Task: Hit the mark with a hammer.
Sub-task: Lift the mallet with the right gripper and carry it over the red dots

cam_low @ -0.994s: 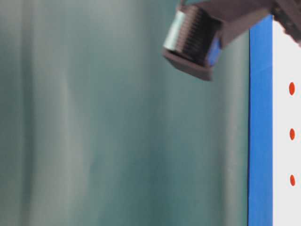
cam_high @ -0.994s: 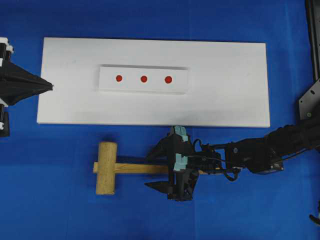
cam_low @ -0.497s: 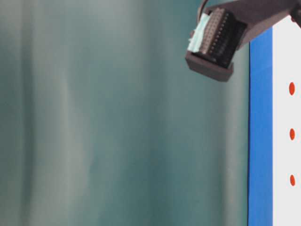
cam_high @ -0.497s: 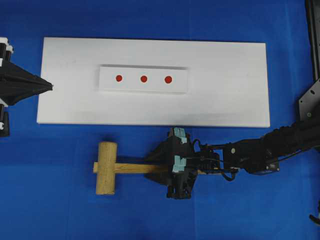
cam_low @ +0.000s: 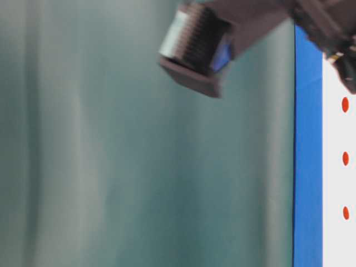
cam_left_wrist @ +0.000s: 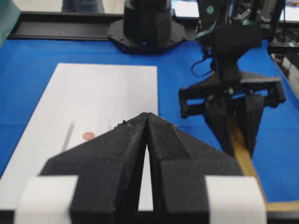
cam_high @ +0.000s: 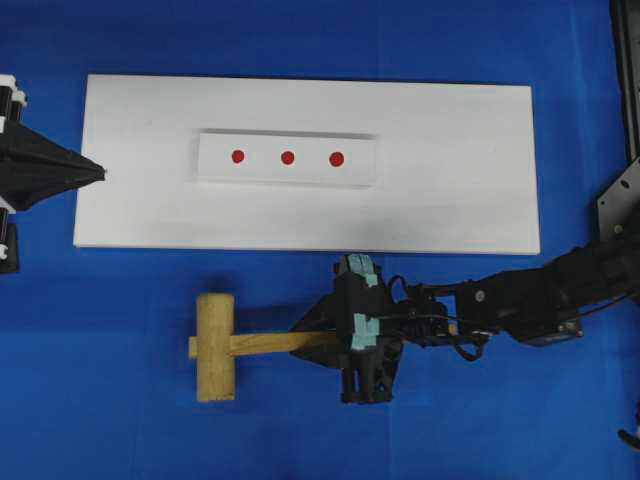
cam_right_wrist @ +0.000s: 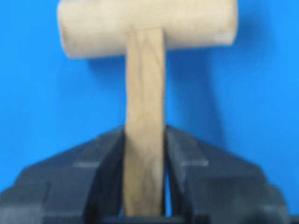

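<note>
Gripping the hammer (cam_high: 215,346) by its handle, the right pincer (cam_high: 335,343) has the pickup done; left pincer (cam_left_wrist: 146,122) closed, empty. Striking a mark (cam_high: 287,157) remains.

Hammer (cam_high: 216,346): unpainted light wood, thick cylindrical head, long thin flat handle. It is held just above the blue counter (cam_high: 120,420), nearer the counter's front edge than its rear edge and somewhat left of centre. The head points toward the front and rear edges; the handle runs from it toward the counter's right edge. Handle clamped between the jaws of the right gripper (cam_high: 340,343), seen closely in the right wrist view.

Marks: three red dots (cam_high: 287,157) in a row on a raised white strip (cam_high: 370,160), set on the white board (cam_high: 460,200) behind the hammer, well apart from it.
</note>
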`<state>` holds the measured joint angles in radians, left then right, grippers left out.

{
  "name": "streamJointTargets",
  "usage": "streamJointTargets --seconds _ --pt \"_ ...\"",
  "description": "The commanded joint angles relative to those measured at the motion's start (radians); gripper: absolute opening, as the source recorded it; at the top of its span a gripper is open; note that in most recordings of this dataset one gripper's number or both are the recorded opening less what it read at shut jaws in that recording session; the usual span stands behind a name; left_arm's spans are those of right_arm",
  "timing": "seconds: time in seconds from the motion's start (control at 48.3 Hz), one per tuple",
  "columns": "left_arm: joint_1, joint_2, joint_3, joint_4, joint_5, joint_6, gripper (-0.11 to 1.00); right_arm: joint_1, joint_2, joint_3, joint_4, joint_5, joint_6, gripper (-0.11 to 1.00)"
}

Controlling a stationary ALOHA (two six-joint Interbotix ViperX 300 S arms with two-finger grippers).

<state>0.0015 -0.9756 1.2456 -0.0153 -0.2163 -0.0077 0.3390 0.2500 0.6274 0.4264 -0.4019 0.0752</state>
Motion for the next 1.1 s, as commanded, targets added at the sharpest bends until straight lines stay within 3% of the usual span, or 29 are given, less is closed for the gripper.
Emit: streamJointTargets --seconds 0.0,0.248,0.476,1.077 --pt "0.0 0.002 -0.011 -0.002 -0.005 -0.003 0.0 0.0 -0.101 -0.012 -0.003 0.023 -0.026 0.09" --pt "0.0 -0.006 -0.012 -0.002 -0.005 -0.005 0.0 -0.005 -0.242 -0.008 -0.003 0.114 -0.084 0.09" --pt "0.0 -0.006 -0.012 -0.002 0.002 -0.005 0.0 -0.034 -0.265 -0.008 -0.003 0.133 -0.098 0.09" --pt "0.0 -0.006 -0.012 -0.003 0.009 -0.018 0.0 -0.314 -0.304 -0.009 -0.008 0.209 -0.339 0.09"
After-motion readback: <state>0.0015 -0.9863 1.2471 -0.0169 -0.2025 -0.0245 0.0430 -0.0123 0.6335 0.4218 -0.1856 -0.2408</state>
